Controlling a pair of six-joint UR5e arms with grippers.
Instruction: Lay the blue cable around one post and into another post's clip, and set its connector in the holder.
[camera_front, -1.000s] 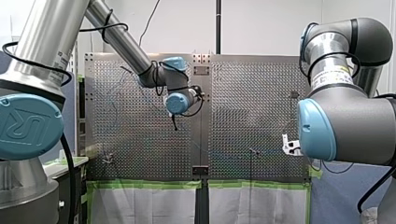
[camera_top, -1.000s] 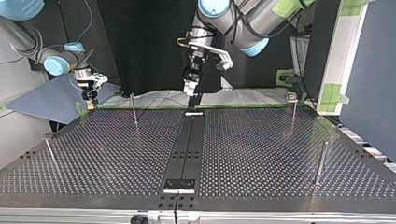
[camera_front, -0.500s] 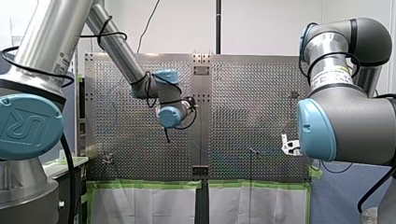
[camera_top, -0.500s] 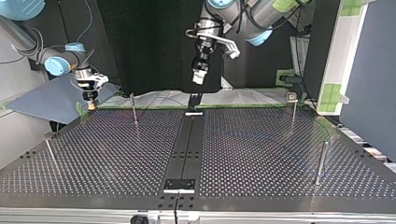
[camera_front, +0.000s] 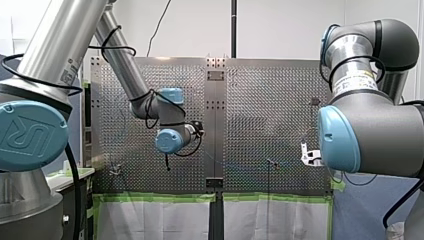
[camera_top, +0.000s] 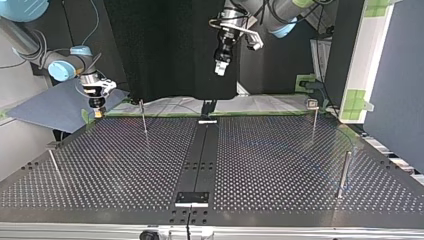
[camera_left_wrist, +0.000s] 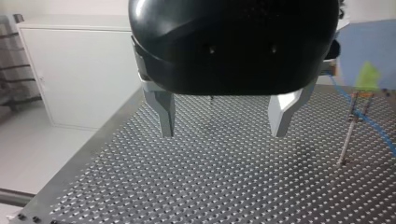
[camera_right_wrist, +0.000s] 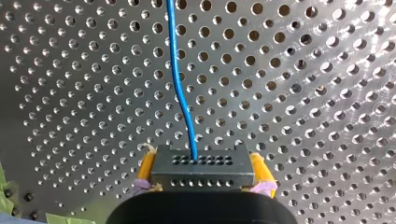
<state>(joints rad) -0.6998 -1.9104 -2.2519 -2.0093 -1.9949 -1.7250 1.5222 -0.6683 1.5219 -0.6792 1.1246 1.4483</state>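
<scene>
Our right gripper (camera_right_wrist: 203, 170) clamps the black connector (camera_right_wrist: 201, 163) between its yellow pads (camera_right_wrist: 145, 165), close in front of the upright perforated board (camera_right_wrist: 303, 93). The blue cable (camera_right_wrist: 180, 84) runs from the connector across the board. Our left gripper (camera_left_wrist: 224, 123) hangs in front of the board, fingers spread apart.

My left gripper (camera_top: 219, 70) hangs well out in front of the black strip (camera_top: 200, 150), my right gripper (camera_top: 98, 106) low and well aside, posts (camera_top: 144, 117) flanking it.
</scene>
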